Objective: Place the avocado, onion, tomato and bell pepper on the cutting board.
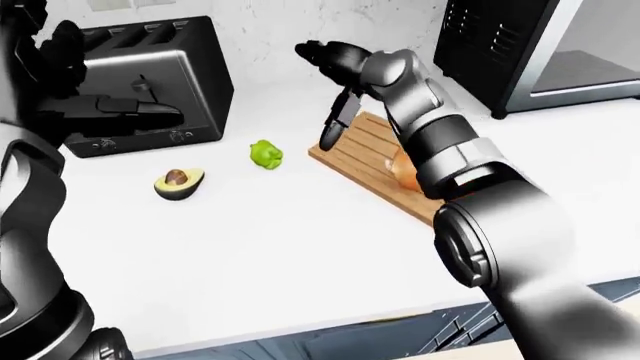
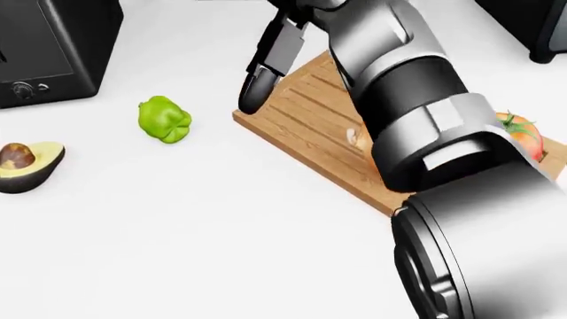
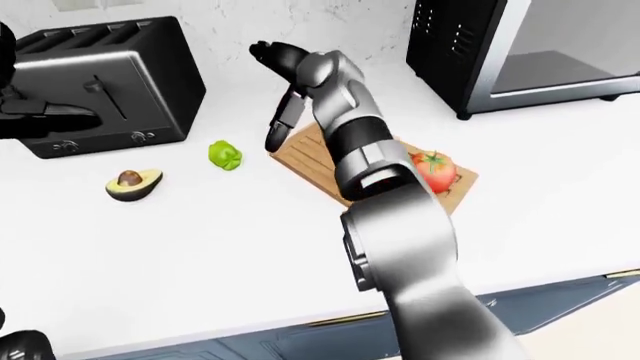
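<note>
On the white desk (image 2: 221,239), toward the left of the head view: bell pepper (image 2: 164,119) and halved avocado (image 2: 26,166), both off the cutting board (image 2: 301,126). Tomato (image 3: 433,169) resting on the board; onion (image 1: 402,166) also there, mostly hidden behind the right forearm. Right hand (image 2: 266,63) raised over the board's left corner, fingers hanging loose, grasping nothing. Pepper down and to the left of that hand, near; avocado further left, well apart. Left hand (image 1: 120,112) at left of the left-eye view, by the toaster (image 1: 150,82), fingers extended, empty. Judgement: two of four placed; pepper next, right hand nearer. Pepper lumpy, no clear long axis.
</note>
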Controlling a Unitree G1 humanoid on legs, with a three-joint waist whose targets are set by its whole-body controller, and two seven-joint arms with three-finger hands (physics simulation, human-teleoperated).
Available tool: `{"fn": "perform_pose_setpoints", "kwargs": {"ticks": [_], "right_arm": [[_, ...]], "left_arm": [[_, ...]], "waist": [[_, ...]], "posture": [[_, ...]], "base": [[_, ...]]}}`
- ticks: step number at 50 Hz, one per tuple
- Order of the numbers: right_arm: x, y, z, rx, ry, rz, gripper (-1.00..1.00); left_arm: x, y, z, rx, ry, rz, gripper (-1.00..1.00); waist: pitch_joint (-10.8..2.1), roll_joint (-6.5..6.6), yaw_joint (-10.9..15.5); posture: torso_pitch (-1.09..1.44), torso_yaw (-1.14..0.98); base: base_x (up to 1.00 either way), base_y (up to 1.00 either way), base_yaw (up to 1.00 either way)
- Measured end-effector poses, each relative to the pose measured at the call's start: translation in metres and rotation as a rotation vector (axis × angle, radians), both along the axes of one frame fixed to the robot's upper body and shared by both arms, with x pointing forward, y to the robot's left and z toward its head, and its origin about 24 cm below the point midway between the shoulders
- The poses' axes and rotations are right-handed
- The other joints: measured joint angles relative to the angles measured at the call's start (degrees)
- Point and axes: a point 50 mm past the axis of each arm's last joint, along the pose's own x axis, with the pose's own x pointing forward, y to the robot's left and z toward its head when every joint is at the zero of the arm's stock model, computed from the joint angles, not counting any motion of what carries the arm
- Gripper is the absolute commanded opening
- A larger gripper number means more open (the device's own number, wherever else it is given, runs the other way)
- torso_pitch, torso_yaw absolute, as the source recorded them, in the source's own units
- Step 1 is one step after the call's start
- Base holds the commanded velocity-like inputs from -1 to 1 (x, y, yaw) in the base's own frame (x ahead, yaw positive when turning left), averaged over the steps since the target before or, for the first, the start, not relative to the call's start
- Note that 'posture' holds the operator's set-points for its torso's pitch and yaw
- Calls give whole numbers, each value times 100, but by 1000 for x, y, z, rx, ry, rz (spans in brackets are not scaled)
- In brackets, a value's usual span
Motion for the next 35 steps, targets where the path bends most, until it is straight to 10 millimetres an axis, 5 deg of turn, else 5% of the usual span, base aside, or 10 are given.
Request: {"fn": "perform_pose_setpoints", "kwargs": {"ticks": [15,26,35], "right_arm": [[2,16,-56,238,88,-151,100],[5,5,-55,348,73,-261,100],[7,-4,-48,266,48,-273,100]], "left_arm": [[-2,4,-5,-14,6,14,100],[-6,6,-5,-30,2,18,100],[-5,4,-4,-25,4,6,100]], "waist": [[-7,24,34],[-28,1,88],[-23,-13,224]], "posture": [[0,0],[0,3],[0,8]], "base": [[0,0,0],[0,0,0],[0,0,0]]}}
